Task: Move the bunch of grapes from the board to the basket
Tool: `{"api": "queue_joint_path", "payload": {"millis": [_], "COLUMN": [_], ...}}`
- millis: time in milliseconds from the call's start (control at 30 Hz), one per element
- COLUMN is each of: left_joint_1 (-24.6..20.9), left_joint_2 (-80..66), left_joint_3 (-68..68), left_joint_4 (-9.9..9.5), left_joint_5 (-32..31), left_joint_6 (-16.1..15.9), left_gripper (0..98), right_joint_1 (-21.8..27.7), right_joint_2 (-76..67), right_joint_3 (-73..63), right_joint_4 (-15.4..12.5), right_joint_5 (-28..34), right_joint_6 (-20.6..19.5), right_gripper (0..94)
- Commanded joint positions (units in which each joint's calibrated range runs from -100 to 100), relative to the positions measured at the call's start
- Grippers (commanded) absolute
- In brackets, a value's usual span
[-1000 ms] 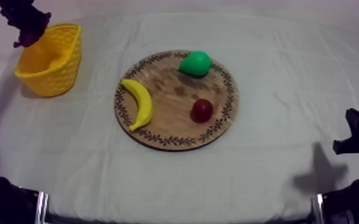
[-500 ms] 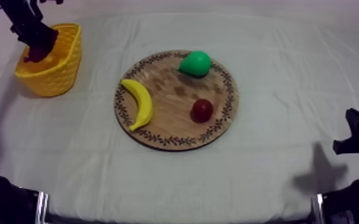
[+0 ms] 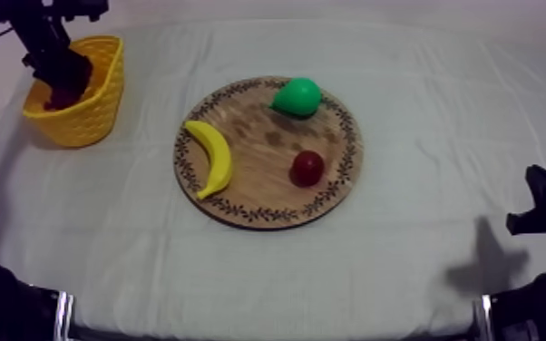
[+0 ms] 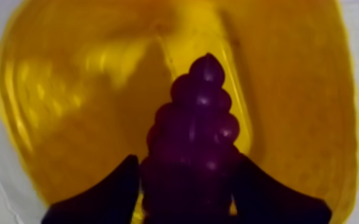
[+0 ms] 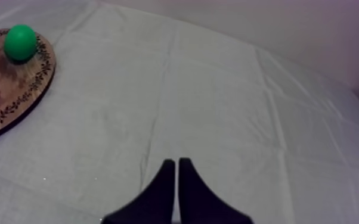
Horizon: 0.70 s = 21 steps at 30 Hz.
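Left gripper (image 4: 186,173) holds knobbly bunch of grapes (image 4: 200,113) inside yellow basket (image 4: 68,119)

Left gripper (image 3: 59,83) sits inside the basket (image 3: 91,122), the bunch of grapes (image 4: 197,131) between its fingers (image 4: 107,196). Board (image 3: 268,136) lies well to its right, bearing banana (image 3: 211,156), pear (image 3: 297,96) and small red fruit (image 3: 307,168).

The grapes (image 4: 197,128) gleam glossy, basket (image 4: 68,119) shiny plastic, board (image 3: 258,177) grained wood, cloth (image 3: 422,136) matt.
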Motion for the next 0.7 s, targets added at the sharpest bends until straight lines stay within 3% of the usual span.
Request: {"api": "queue_joint_path", "payload": {"millis": [0,167,300,400,667], "left_joint_1": [-0.1,0.0,0.1,0.2,1.1], "left_joint_2": [0.1,-0.4,-2.3,-5.4,-18.5], "left_joint_3": [0.0,-0.1,0.4,1.5,6.4], "left_joint_4": [0.32,0.30,0.25,0.20,0.69], "left_joint_5": [0.4,0.8,0.8,0.0,-2.4], "left_joint_6": [0.0,0.2,0.4,0.9,3.2], "left_gripper": [72.5,85.2,87.0,82.8,60.2], "right_joint_1": [0.0,0.0,0.0,0.0,0.0], "right_joint_2": [0.0,0.0,0.0,0.0,0.0], "right_joint_3": [0.0,0.0,0.0,0.0,0.0], "right_joint_4": [0.0,0.0,0.0,0.0,0.0], "right_joint_5": [0.0,0.0,0.0,0.0,0.0], "right_joint_6": [0.0,0.0,0.0,0.0,0.0], "right_gripper": [0.3,0.3,0.3,0.3,0.3]}}
